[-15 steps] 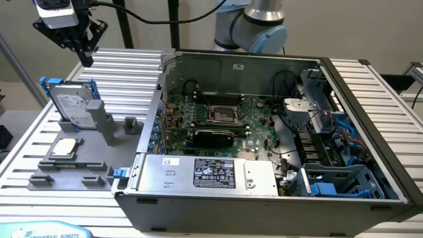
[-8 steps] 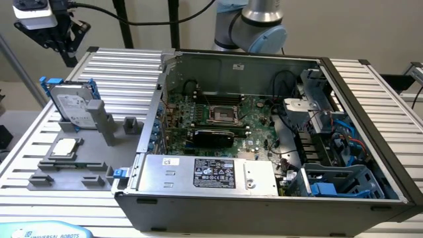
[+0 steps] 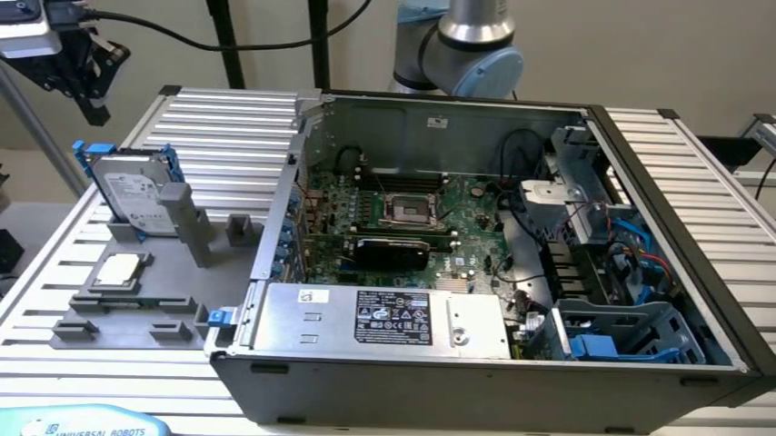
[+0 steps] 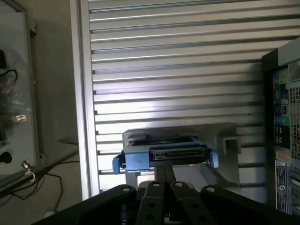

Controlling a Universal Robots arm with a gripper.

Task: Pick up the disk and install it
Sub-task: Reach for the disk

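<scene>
The gripper (image 3: 94,111) hangs above the disk (image 3: 134,193), clenched and empty. The disk stands upright in its grey holder (image 3: 177,218) beside the computer case (image 3: 485,386). A clean grasp likely wants a centred, straight descent over the blue edge.

One disk (image 3: 127,193), one square chip (image 3: 118,269), one open computer case (image 3: 485,386), one grey fixture (image 3: 182,277).

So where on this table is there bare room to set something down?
Bare ribbed table lies beyond the grey fixture, between the disk and the computer case. Another strip runs beside the case at the exterior view's right. Crowded: the fixture, with disk, chip and posts, and the case interior.
</scene>
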